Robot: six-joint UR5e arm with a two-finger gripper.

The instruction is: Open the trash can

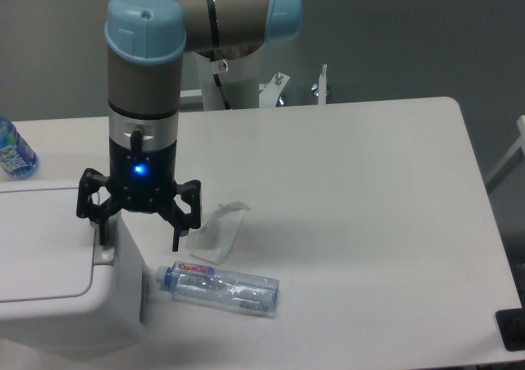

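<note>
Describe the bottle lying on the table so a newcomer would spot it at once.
Start at the big white trash can at the left edge. Just right of it, on the table, lies a clear plastic bottle on its side, unlike the blue-labelled bottle behind the can.

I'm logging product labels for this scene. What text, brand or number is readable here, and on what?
Lying clear bottle: a red word on the label near its cap, reading "Ganten".
Blue-labelled bottle at the left edge: print too small to read.
Trash can, gripper: no text visible.
</note>
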